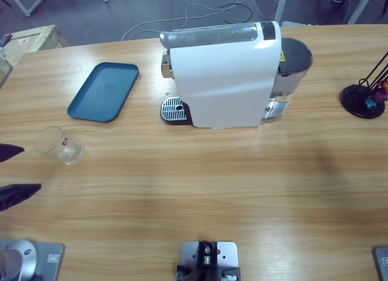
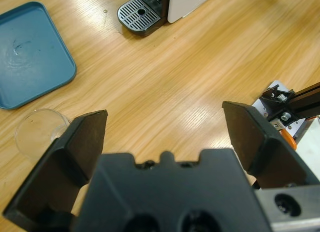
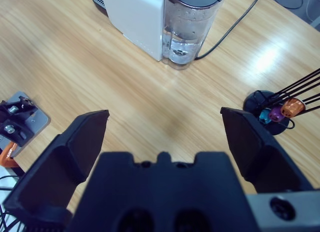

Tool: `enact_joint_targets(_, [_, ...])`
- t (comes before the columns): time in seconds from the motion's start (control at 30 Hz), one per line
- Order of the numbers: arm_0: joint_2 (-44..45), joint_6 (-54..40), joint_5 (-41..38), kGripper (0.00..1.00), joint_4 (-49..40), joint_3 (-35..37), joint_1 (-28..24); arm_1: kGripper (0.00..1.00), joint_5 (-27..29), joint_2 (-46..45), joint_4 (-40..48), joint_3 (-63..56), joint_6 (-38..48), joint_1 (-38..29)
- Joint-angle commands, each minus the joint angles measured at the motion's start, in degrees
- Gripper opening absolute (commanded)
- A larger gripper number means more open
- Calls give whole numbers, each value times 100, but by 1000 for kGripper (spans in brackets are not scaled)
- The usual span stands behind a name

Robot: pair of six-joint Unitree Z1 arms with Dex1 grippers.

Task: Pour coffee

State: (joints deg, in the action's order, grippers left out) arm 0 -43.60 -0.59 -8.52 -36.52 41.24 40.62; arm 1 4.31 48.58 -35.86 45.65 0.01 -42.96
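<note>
the small clear glass tumbler [image 1: 59, 145] stands upright on the wooden tabletop [image 1: 200, 184], just below the dark blue rounded plastic tray [image 1: 103, 91] and well to the side of the white coffee machine [image 1: 221, 74]. whether it holds any coffee i cannot tell. it looks light, rigid, slick and breakable, so a gentle squeeze across its side wall, midway up, seems safest. the left pincer [image 2: 165, 137] is spread wide and empty, the glass just beside one jaw. the right pincer [image 3: 165, 137] is likewise spread, holding nothing.
</note>
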Motion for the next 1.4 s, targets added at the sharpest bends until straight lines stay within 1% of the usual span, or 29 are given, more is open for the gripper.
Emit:
enact_joint_targets(0.03, [1, -38, 50, 1000, -84, -37, 43, 1000, 96, -99, 53, -197, 8, -72])
enact_joint_targets(0.37, [-38, -29, 115, 1000, -82, -29, 43, 1000, 96, -78, 44, -192, -1, -72])
enact_joint_targets(0.47, [-85, -29, 221, 1000, 196, -20, 43, 1000, 96, -126, 51, -206, 8, -72])
enact_joint_targets(0.53, [-293, -31, 356, 1000, 286, 216, 43, 1000, 96, -103, 46, -197, 8, -72])
enact_joint_targets(0.6, [-744, -31, 453, 1000, 249, 664, 43, 1000, 96, -31, 44, -181, 8, -72])
enact_joint_targets(0.67, [-1363, 380, 472, 1000, 196, 1260, 43, 1000, 96, 11, 35, -171, 1, -72])
enact_joint_targets(0.73, [-1866, 1147, 553, 1000, 300, 1655, 37, 1000, 96, -8, 35, -174, 3, -72])
enact_joint_targets(0.8, [-2349, 1764, 585, 999, 635, 1851, -86, 1000, 96, -3, 37, -173, 8, -72])
enact_joint_targets(0.87, [-2792, 2338, 548, 980, 1219, 1859, -325, 1000, 96, 98, 27, -143, 8, -72])
enact_joint_targets(0.9, [-2991, 2711, 444, 977, 1556, 1870, -483, 1000, 96, 136, 18, -130, 8, -72])
enact_joint_targets(0.93, [-3262, 3107, 138, 970, 1890, 1902, -646, 1000, 96, 140, 18, -127, 8, -72])
enact_joint_targets(1.03, [-4060, 3896, -1073, 964, 2168, 2241, -933, 1000, 96, 143, 18, -127, 8, -72])
enact_joint_targets(1.1, [-4517, 4202, -1497, 961, 2295, 2418, -982, 1000, 96, 115, 18, -134, 8, -72])
enact_joint_targets(1.13, [-4715, 4260, -1748, 926, 2318, 2489, -1030, 1000, 96, 85, 18, -141, 8, -72])
enact_joint_targets(1.17, [-4907, 4283, -2071, 862, 2340, 2541, -1098, 1000, 96, 50, 23, -150, 8, -72])
enact_joint_targets(1.23, [-5132, 4399, -2404, 846, 2351, 2578, -1126, 1000, 96, -3, 30, -164, 8, -72])
enact_joint_targets(1.3, [-5299, 4430, -2453, 843, 2351, 2629, -1126, 1000, 96, -40, 35, -180, 8, -72])
enact_joint_targets(1.33, [-5373, 4487, -2463, 825, 2363, 2677, -1126, 1000, 96, -45, 35, -180, 8, -72])
enact_joint_targets(1.4, [-5571, 4532, -2732, 632, 2564, 2772, -1117, 1000, 96, -25, 35, -176, 8, -72])
